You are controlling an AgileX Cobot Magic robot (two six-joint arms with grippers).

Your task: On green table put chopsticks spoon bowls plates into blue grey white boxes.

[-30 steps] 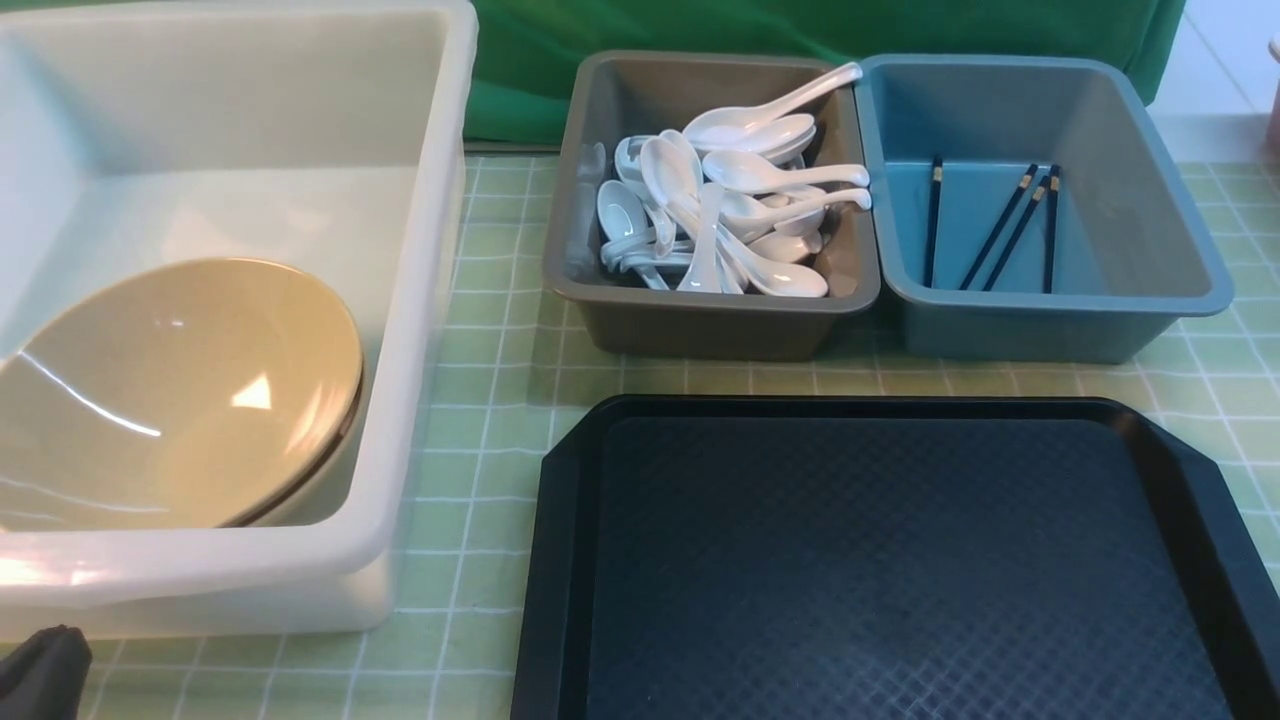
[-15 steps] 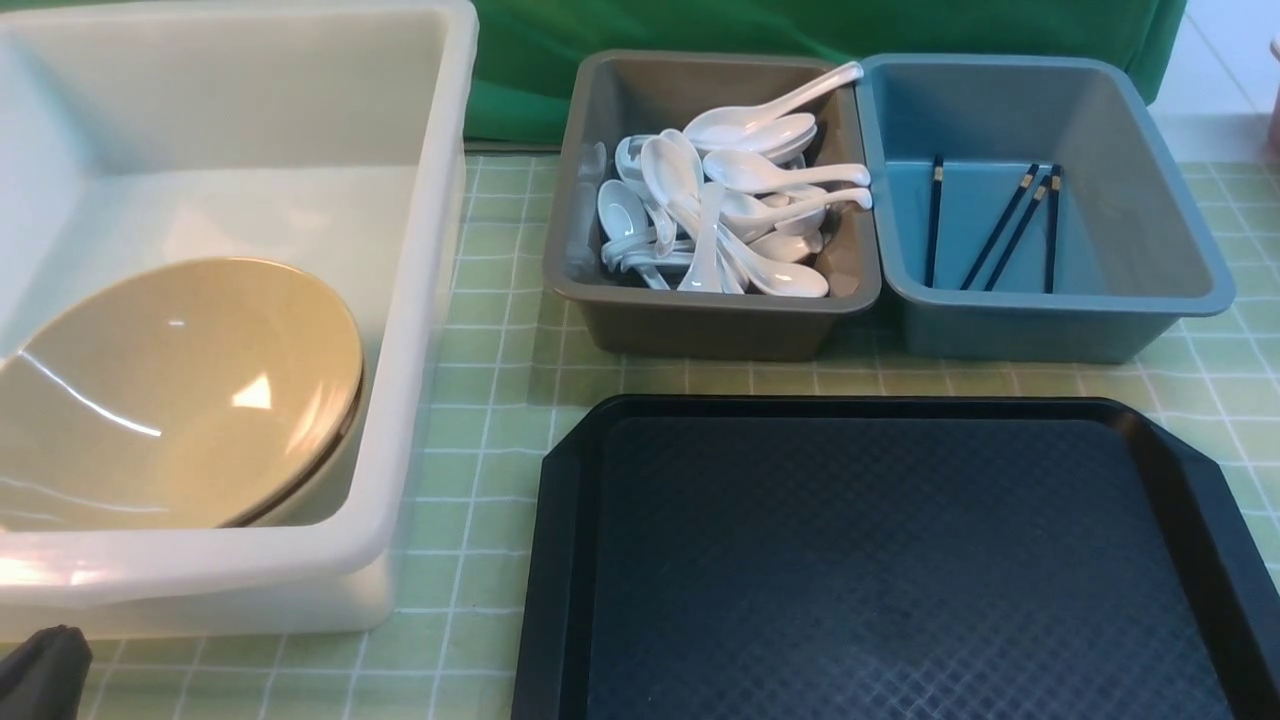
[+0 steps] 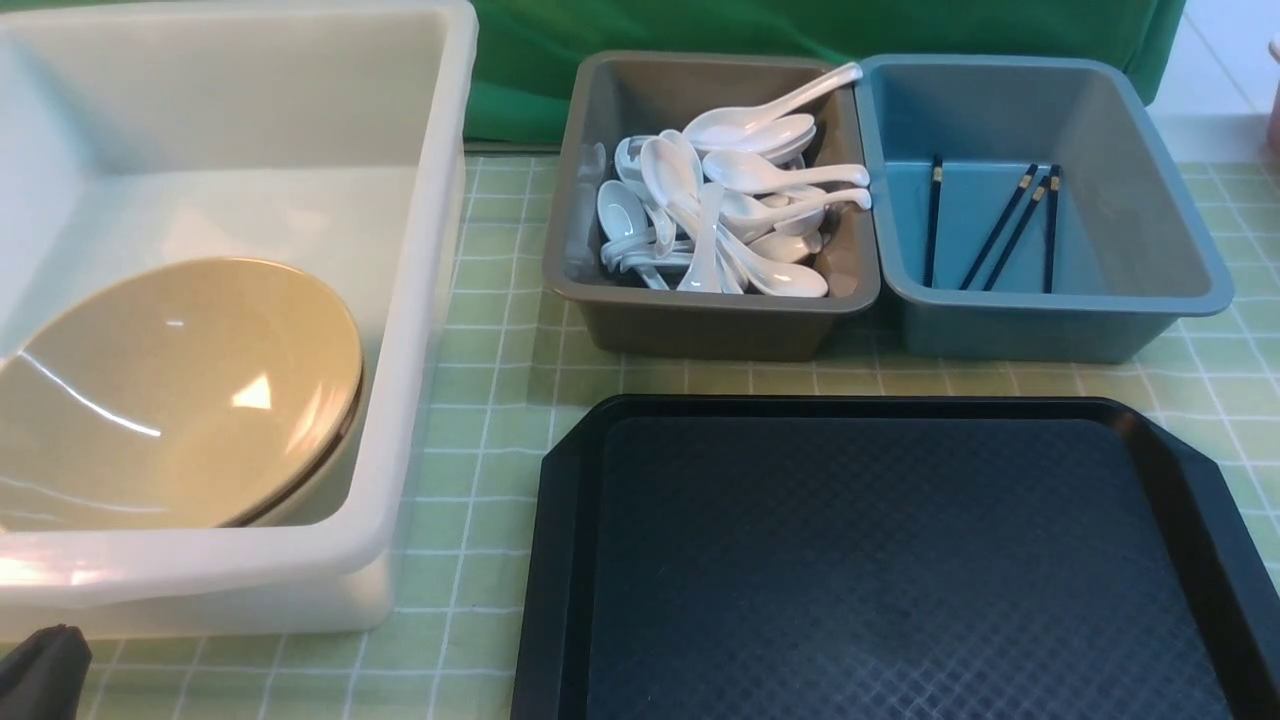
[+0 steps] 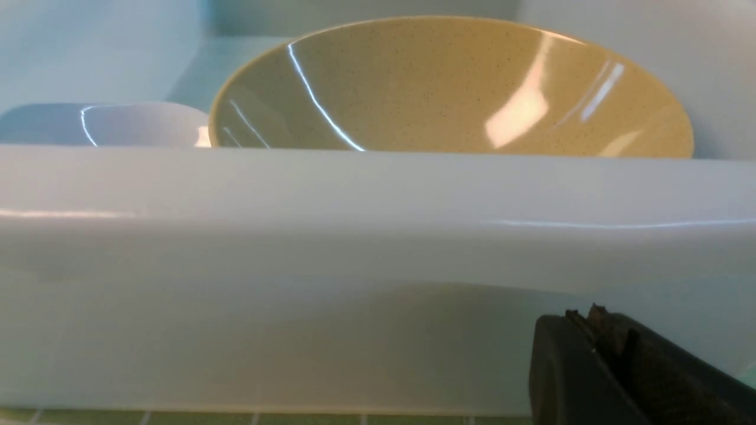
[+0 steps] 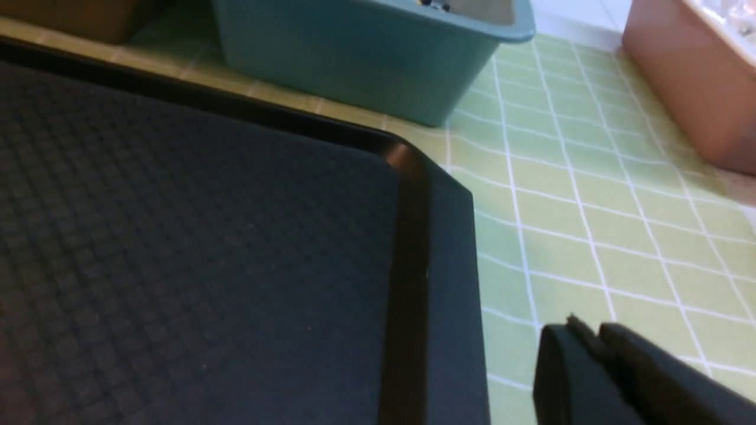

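The white box point(image 3: 420, 300) stands at the left and holds a tan bowl point(image 3: 180, 390); in the left wrist view a white dish point(image 4: 118, 123) lies beside the tan bowl point(image 4: 449, 88). Several white spoons point(image 3: 730, 210) are piled in the grey box point(image 3: 700, 330). Several dark chopsticks point(image 3: 1000, 225) lie in the blue box point(image 3: 1050, 330). My left gripper point(image 4: 590, 316) is shut and empty, low in front of the white box's near wall point(image 4: 354, 236); its tip point(image 3: 40, 670) shows at the front view's bottom left. My right gripper point(image 5: 585, 330) is slightly open and empty over the green cloth, beside the tray's right corner.
A black tray point(image 3: 900, 560) with nothing on it fills the front middle. A pink box point(image 5: 691, 77) stands at the far right beyond the blue box point(image 5: 366, 59). A green curtain hangs behind the boxes.
The left gripper's tip has slipped slightly further toward the bottom-left corner of the front view. Only the right gripper has moved, mostly down.
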